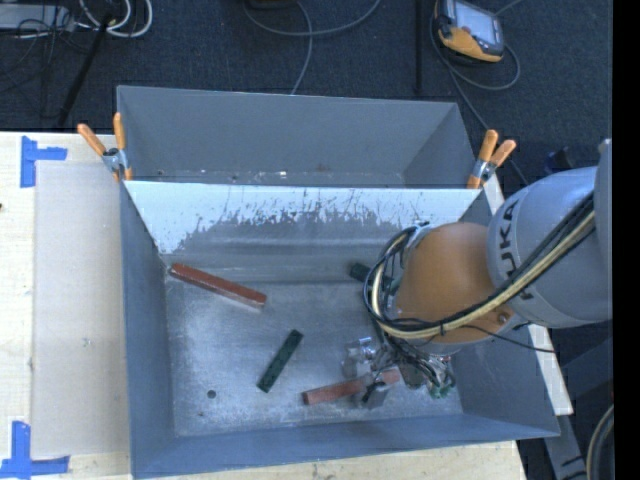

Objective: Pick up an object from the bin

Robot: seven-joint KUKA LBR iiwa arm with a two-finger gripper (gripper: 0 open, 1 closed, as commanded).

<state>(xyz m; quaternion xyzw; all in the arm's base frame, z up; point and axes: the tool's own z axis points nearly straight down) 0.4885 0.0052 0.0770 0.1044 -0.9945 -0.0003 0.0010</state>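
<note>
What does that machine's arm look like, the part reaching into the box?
The arm is a thick, rounded, light grey tube with black letters on its side. A smooth orange cover wraps its wrist. Black, yellow and pale cables loop round it. At the tip sits a small silvery metal gripper.

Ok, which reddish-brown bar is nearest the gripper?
The lower bar, by the near wall of the bin, its right end at the gripper. The longer bar lies far off at upper left, past the dark green bar.
</note>
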